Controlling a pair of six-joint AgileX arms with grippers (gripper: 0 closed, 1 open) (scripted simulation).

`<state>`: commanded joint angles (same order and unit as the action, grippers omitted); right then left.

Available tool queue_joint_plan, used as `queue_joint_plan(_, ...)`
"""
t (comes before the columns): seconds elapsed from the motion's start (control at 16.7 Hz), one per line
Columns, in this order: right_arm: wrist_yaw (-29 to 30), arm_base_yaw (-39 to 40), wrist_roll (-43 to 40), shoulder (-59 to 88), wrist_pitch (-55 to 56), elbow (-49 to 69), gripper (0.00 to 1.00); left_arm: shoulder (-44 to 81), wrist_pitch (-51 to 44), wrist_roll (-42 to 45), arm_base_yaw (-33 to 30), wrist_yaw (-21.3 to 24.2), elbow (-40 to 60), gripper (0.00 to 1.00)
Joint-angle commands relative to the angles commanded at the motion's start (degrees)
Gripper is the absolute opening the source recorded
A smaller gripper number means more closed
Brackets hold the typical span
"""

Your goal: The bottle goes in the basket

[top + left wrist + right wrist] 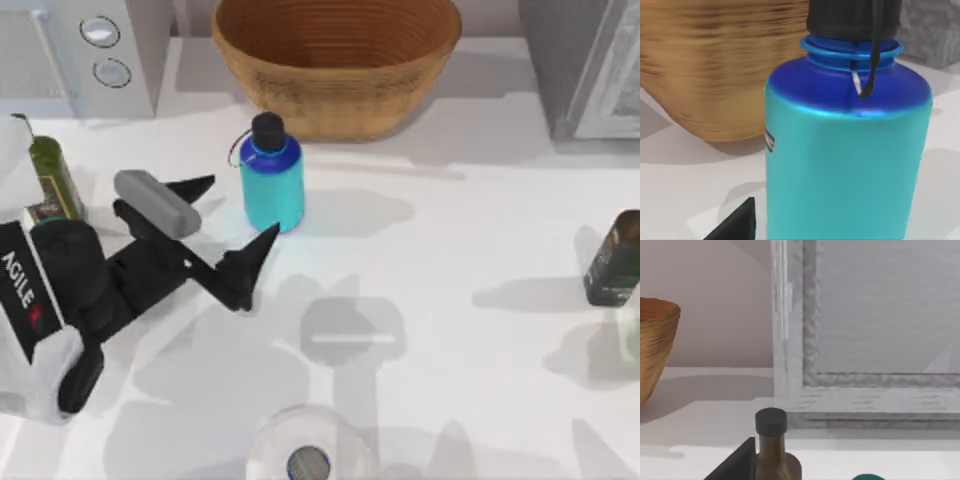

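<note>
the left gripper (232,212) is spread wide, empty, its fingers just beside the upright turquoise cylindrical black-capped bottle (271,175), which stands on the white surface (450,240) near the round tan wicker basket (337,60).

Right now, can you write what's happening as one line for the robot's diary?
left gripper: open, jaws just short of the bottle, not closed | bottle: upright on table, before the basket | right arm: parked at right

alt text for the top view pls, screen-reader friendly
The left gripper is open on the table's left side, its fingers spread toward an upright turquoise bottle without touching it. The wicker basket stands just behind the bottle, empty; an olive-green oil bottle stands at the far left, a dark bottle at the right edge.
</note>
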<state>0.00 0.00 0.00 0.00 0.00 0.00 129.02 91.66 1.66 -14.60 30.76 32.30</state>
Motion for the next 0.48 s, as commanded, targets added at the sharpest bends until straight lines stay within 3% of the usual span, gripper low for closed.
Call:
queue_joint_plan(0.24,0.0,0.0,0.0,0.0,0.0,0.0,1.0,5.3,5.2,-0.8,2.2,4.2,3.8,1.0)
queue_joint_plan(0.48,0.0,0.0,0.0,0.0,0.0,0.0,1.0,6.4,6.4,-1.0,2.9,5.3,4.7,1.0)
